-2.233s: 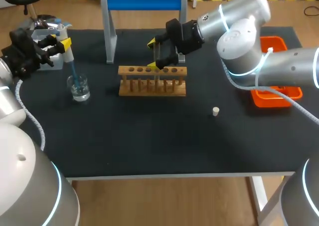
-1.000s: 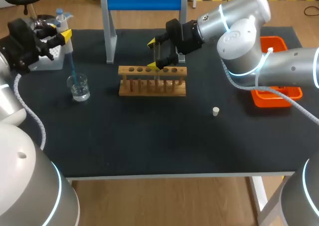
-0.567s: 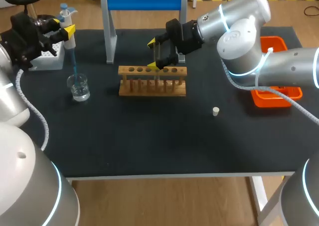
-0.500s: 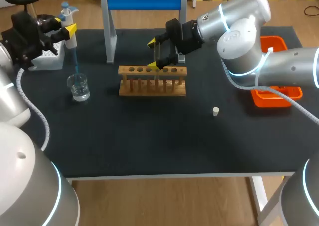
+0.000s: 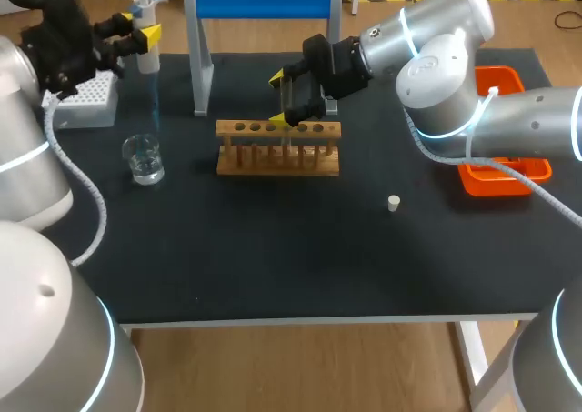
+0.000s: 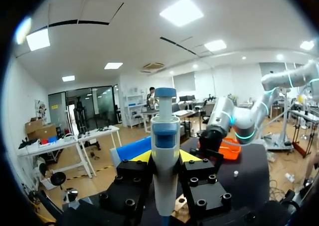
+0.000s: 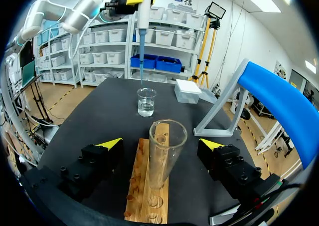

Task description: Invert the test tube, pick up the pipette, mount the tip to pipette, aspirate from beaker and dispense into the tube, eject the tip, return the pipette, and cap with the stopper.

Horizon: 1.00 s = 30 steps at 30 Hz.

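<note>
Left gripper (image 5: 136, 27) clamped the pipette (image 5: 145, 59) high above the beaker (image 5: 145, 160). The right gripper (image 5: 280, 98) stood wide apart around the tube (image 7: 167, 151) in the rack (image 5: 277, 148).

The left gripper (image 6: 165, 157) clamps the upright pipette (image 6: 165, 136) between its fingers.

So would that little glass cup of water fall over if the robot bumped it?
Probably not easily: the beaker looks short and wide, and the water in it likely steadies it. It is clear like glass, so a hard knock might crack it. A push could slosh the water.
</note>
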Each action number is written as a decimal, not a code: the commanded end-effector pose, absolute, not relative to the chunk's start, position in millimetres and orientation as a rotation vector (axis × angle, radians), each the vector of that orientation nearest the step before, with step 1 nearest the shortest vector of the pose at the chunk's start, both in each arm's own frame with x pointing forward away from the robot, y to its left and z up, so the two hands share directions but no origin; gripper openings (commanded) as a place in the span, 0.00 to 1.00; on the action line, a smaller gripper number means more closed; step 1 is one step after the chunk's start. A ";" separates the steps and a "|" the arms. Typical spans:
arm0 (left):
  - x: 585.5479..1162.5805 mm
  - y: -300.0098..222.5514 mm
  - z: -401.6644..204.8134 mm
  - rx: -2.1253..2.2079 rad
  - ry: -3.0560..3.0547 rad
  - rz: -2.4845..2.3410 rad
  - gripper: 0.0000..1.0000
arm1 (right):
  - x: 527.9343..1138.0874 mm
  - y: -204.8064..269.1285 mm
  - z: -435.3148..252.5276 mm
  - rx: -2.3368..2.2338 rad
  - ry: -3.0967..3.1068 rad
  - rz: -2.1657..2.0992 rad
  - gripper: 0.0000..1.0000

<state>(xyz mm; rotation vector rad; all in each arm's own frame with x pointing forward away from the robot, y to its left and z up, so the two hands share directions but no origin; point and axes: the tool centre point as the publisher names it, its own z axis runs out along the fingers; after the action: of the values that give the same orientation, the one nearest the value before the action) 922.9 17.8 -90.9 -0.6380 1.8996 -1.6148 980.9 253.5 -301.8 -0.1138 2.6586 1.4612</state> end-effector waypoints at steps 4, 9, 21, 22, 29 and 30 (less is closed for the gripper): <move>932.0 -5.0 -69.1 -0.663 1.935 -1.607 0.00 | 980.9 252.9 -300.9 -0.115 2.663 1.458 1.00; 933.7 -25.2 -51.9 -0.655 1.948 -1.628 0.00 | 980.9 252.9 -300.9 -0.115 2.663 1.458 1.00; 940.4 -77.4 -11.9 -0.591 1.963 -1.733 0.00 | 980.9 252.9 -300.9 -0.115 2.663 1.458 1.00; 941.5 -81.2 -9.5 -0.584 1.962 -1.741 0.00 | 980.9 252.9 -300.9 -0.115 2.663 1.458 1.00; 952.1 -101.1 -0.4 -0.590 1.973 -1.791 0.00 | 980.9 252.9 -300.9 -0.115 2.663 1.458 1.00; 953.5 -103.1 0.7 -0.592 1.967 -1.803 0.00 | 980.9 252.9 -300.9 -0.115 2.663 1.458 1.00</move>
<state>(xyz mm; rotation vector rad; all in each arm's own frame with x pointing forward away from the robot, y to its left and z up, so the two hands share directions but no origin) 942.0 -94.5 -2.8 -0.5914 1.9668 -1.7989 980.8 253.6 -301.7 -0.1141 2.6584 1.4614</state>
